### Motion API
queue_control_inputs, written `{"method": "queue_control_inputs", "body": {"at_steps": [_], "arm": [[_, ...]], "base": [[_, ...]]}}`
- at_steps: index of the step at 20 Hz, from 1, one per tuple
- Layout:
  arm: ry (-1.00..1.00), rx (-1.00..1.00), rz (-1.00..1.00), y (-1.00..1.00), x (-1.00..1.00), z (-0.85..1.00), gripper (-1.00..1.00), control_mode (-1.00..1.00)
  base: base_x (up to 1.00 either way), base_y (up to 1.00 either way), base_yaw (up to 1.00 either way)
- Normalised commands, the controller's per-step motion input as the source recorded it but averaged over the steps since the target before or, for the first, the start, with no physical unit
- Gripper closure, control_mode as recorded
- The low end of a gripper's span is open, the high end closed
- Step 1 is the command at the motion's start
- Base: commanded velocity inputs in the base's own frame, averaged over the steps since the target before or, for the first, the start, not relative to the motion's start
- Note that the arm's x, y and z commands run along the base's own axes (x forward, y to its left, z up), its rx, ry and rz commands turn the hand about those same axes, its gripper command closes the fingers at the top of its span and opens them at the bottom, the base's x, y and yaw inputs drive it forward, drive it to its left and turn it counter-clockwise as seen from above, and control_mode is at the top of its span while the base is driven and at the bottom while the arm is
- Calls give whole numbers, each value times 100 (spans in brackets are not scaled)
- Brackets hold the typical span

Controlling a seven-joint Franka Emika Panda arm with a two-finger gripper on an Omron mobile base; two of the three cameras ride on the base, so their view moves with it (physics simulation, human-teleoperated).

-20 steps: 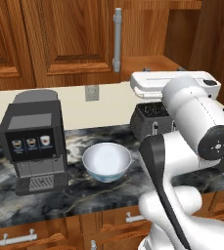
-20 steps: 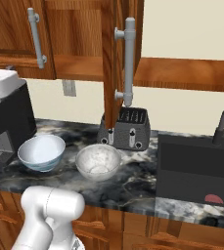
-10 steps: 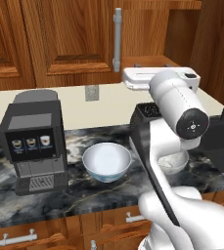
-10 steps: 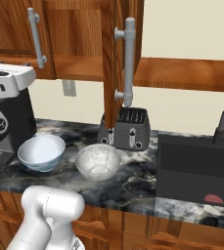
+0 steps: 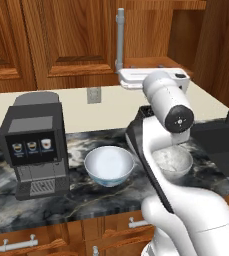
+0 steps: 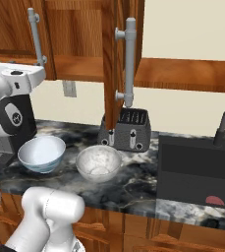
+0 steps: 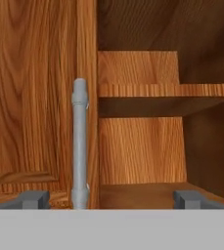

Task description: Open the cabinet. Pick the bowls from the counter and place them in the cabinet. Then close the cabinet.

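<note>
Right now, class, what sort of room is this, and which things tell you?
A home-style kitchen, it seems: a marble counter carries a coffee machine and a toaster, with a wooden wall cabinet above and a sink at one end.

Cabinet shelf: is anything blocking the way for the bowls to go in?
Nothing visible. The cabinet's right door is swung open, the lower shelf lies bare, and the left door is still shut beside the opening.

The counter (image 6: 133,184) ran across mid-frame, bearing a coffee machine (image 5: 33,145) at left, the patterned bowl (image 6: 42,154) and speckled bowl (image 6: 98,163) centrally, and a toaster (image 6: 126,130) behind.
</note>
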Motion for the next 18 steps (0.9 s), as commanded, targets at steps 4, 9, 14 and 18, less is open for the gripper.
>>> {"method": "queue_control_inputs", "body": {"at_steps": [4,9,14,18], "arm": [[0,0,0,18,43,-11,-100,-100],[0,0,0,15,31,-3,-100,-100],[0,0,0,6,30,0,-100,-100],[0,0,0,16,34,0,-100,-100]], "base": [[0,0,0],[0,0,0],[0,0,0],[0,0,0]]}}
